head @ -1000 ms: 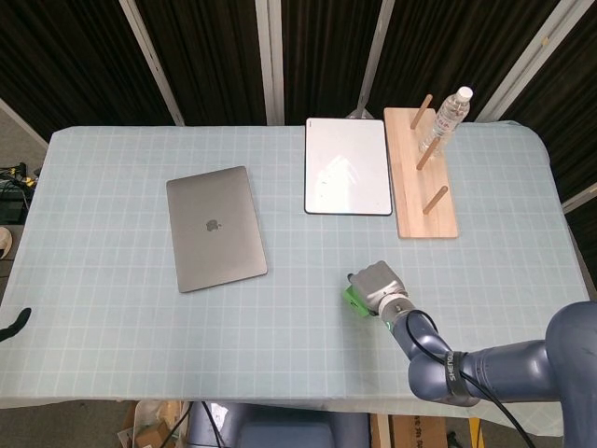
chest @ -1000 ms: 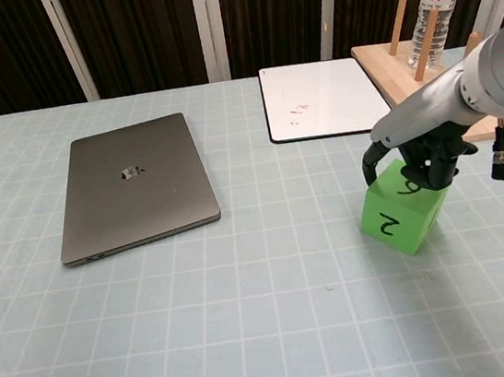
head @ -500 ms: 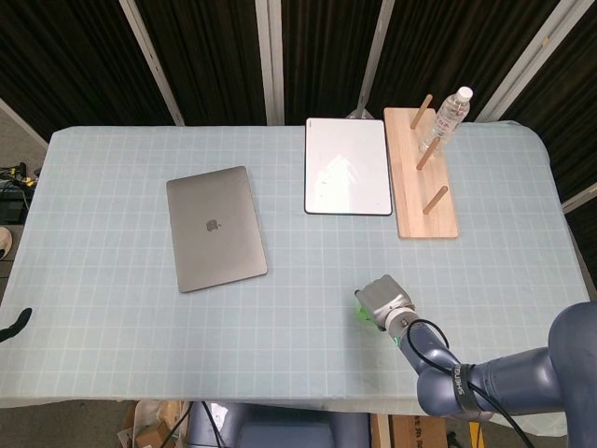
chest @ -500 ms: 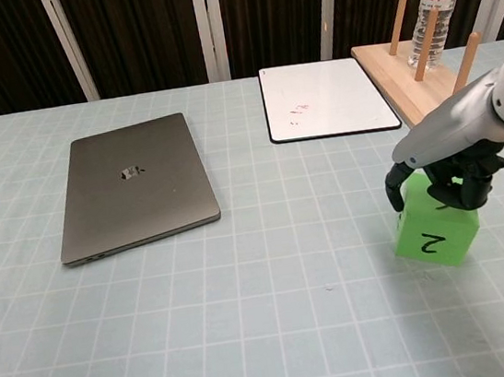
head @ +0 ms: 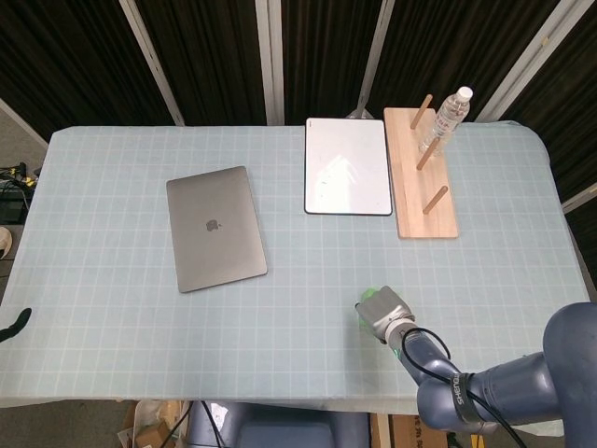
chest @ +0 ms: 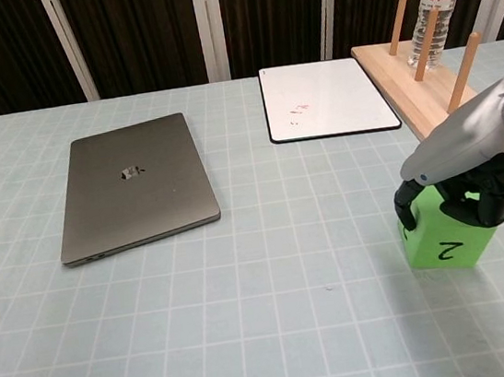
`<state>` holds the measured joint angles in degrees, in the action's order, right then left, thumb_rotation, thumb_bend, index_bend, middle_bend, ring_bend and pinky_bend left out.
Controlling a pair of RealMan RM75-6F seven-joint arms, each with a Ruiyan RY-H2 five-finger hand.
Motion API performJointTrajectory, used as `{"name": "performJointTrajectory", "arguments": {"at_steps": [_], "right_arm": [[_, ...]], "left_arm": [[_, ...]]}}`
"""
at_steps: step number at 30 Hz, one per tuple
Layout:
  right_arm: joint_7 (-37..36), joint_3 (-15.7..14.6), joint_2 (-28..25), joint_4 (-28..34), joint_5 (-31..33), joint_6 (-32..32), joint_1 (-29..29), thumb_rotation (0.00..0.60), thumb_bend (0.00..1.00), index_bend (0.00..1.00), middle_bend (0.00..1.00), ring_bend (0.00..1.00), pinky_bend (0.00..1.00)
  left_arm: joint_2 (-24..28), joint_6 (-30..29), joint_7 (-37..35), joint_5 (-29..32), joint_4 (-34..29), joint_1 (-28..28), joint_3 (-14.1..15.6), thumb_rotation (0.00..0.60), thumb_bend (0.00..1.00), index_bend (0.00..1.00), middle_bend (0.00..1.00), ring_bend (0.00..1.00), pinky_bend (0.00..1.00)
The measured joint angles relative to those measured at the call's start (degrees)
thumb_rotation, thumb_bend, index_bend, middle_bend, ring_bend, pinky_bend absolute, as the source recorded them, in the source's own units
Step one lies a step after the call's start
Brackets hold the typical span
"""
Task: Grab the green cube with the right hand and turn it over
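Note:
The green cube (chest: 443, 242) stands on the table's front right part, upright, with a black "2" on the face turned toward me. My right hand (chest: 462, 198) comes down on it from above and grips its top, dark fingers (chest: 409, 212) curled over the upper edges. In the head view the right hand (head: 384, 313) covers almost all of the cube (head: 369, 296); only a green sliver shows at its far-left side. Whether the cube rests on the cloth or hangs just above it, I cannot tell. My left hand shows only at the far left edge of the head view.
A closed grey laptop (head: 215, 229) lies at centre left. A white board (head: 347, 166) lies at the back. Beside it is a wooden peg rack (head: 420, 182) with a water bottle (head: 447, 117) at its far end. The table's front edge (head: 308, 397) is close to the cube.
My right hand has carried the cube to the right and nearer the front edge. The cube, tilted a second ago, now sits square with the "2" facing me.

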<state>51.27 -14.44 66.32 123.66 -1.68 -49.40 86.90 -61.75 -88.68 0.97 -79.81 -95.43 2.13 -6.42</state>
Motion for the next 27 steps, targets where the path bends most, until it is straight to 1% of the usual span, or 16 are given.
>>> {"name": "performJointTrajectory", "arguments": {"at_steps": [4,8,12,14,16,17,18,19,20,21,22,24,27], "right_arm": [[0.10,-0.31,0.18,0.55,1.08,-0.71,1.05,0.600,0.82,0.24,0.82,0.85,0.70],[-0.49,-0.07,-0.14,1.00,0.56,-0.73,1.18,0.600,0.82,0.24,0.82,0.85,0.70],[-1.30,0.63,-0.94,1.84,-0.49,-0.49,1.39,0.600,0.82,0.24,0.82,0.85,0.70],[-2.30,1.40,-1.47,2.19,-1.35,-0.02,1.29,0.600,0.82,0.24,0.81,0.83,0.68],[-3.90,2.49,-2.15,2.40,-3.04,0.55,0.73,0.600,0.82,0.21,0.71,0.73,0.58],[-4.75,3.02,-2.45,2.43,-4.13,0.67,0.29,0.600,0.81,0.19,0.62,0.64,0.50],[-5.70,3.59,-2.73,2.42,-5.47,0.64,-0.31,0.600,0.78,0.16,0.52,0.54,0.42],[-7.06,4.34,-3.06,2.35,-7.65,0.35,-1.35,0.600,0.73,0.14,0.44,0.45,0.36],[-8.12,4.89,-3.25,2.23,-9.56,-0.18,-2.31,0.600,0.69,0.13,0.39,0.40,0.32],[-9.18,5.41,-3.38,2.06,-11.69,-1.04,-3.43,0.600,0.61,0.11,0.33,0.35,0.27],[-10.52,6.03,-3.41,1.70,-14.77,-2.83,-5.07,0.600,0.55,0.10,0.28,0.30,0.22],[-12.24,6.85,-3.13,0.86,-19.24,-6.85,-7.63,0.600,0.46,0.09,0.20,0.24,0.17],[-15.32,8.30,-1.89,-1.46,-24.80,-16.26,-12.50,0.600,0.36,0.08,0.11,0.15,0.12]], "left_arm": [[0.12,0.01,-0.29,-0.01,0.01,-0.03,-0.01,0.600,0.32,0.10,0.00,0.00,0.00],[0.20,-0.07,-0.51,0.00,0.04,-0.08,-0.04,0.600,0.31,0.10,0.00,0.00,0.00],[0.20,-0.03,-0.49,0.01,0.04,-0.08,-0.03,0.600,0.32,0.10,0.00,0.00,0.00],[0.19,-0.03,-0.43,-0.04,0.03,-0.07,0.00,0.600,0.31,0.10,0.00,0.00,0.00],[0.18,-0.05,-0.40,-0.13,0.03,-0.07,0.03,0.600,0.31,0.10,0.00,0.00,0.00],[0.18,-0.06,-0.43,-0.14,0.03,-0.08,0.03,0.600,0.32,0.10,0.00,0.00,0.00],[0.20,-0.08,-0.48,-0.13,0.04,-0.09,0.03,0.600,0.32,0.10,0.00,0.00,0.00],[0.22,-0.10,-0.56,-0.13,0.05,-0.10,0.01,0.600,0.32,0.10,0.00,0.00,0.00],[0.25,-0.12,-0.66,-0.11,0.07,-0.12,-0.02,0.600,0.31,0.10,0.00,0.00,0.00],[0.28,-0.13,-0.77,-0.09,0.08,-0.13,-0.03,0.600,0.31,0.10,0.00,0.00,0.00],[0.33,-0.15,-0.92,-0.06,0.12,-0.15,-0.06,0.600,0.31,0.10,0.00,0.00,0.00],[0.40,-0.12,-1.13,-0.01,0.17,-0.16,-0.09,0.600,0.31,0.10,0.00,0.00,0.00],[0.45,0.04,-1.26,0.02,0.20,-0.11,-0.09,0.600,0.31,0.10,0.00,0.00,0.00]]}}
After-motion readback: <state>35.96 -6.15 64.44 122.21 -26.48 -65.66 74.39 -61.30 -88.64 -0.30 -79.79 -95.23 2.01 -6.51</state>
